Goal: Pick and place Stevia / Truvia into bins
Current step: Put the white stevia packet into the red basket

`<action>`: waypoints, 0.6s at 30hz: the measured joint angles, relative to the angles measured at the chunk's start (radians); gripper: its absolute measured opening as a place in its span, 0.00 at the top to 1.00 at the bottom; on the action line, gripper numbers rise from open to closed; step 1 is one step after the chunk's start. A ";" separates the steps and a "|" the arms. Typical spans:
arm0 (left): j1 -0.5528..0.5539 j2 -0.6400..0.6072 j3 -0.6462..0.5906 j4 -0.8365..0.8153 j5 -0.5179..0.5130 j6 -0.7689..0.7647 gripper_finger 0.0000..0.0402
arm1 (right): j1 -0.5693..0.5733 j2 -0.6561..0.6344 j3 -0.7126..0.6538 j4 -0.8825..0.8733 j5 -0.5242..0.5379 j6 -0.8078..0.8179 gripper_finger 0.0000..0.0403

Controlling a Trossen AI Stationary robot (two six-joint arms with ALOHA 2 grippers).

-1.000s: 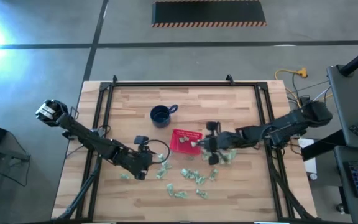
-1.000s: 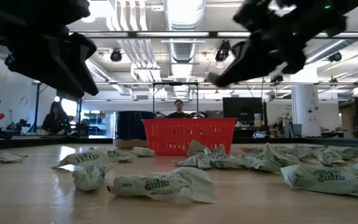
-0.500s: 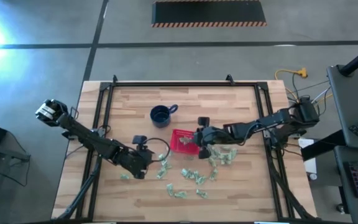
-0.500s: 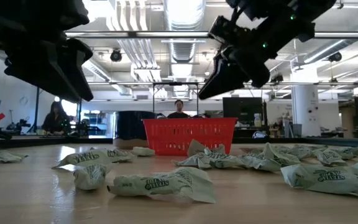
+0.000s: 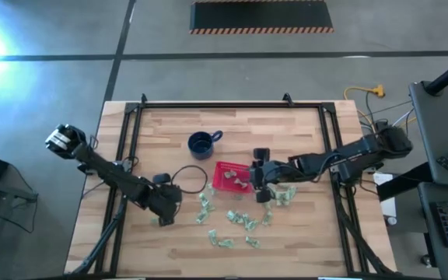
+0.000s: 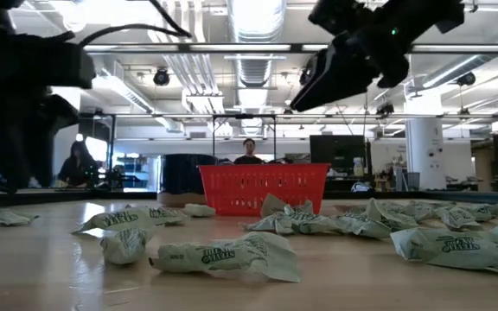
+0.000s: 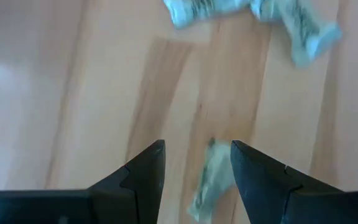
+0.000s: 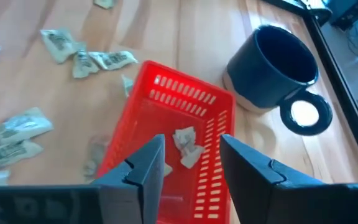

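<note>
- Left gripper [image 7: 194,163]: left of the red basket [image 5: 225,173], low over the wood table [image 5: 302,140]; fingers spread apart, nothing between them. One sachet [image 7: 207,180] lies just ahead in the gap, flat on the table.
- Sachets [image 5: 239,219]: scattered on the table just in front of the basket and to its right, approx. a dozen; some touch or overlap.
- Handling (judged): v. light, soft paper, crumples easily, not fragile; may slide on the wood. Best pinched across a raised fold or the short edge, straight down.
- Look: small, pale green-and-white, creased, dark print; low view shows them puffed and wrinkled.
- Basket: latticed red sides; two sachets lie inside.
- Right gripper [image 8: 188,165]: above the basket's right end, fingers parted, empty.
- Blue mug [image 5: 201,144]: behind the basket, to its left.
</note>
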 joint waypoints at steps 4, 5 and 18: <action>-0.025 0.027 0.000 -0.017 0.063 0.000 0.59 | 0.031 -0.027 0.000 -0.006 0.000 -0.013 0.66; -0.028 0.033 0.000 -0.015 0.064 0.000 0.59 | 0.038 -0.033 0.000 -0.010 -0.001 -0.012 0.66; -0.032 0.153 -0.008 -0.016 0.063 0.028 0.61 | 0.164 -0.102 0.000 -0.113 0.000 0.068 0.70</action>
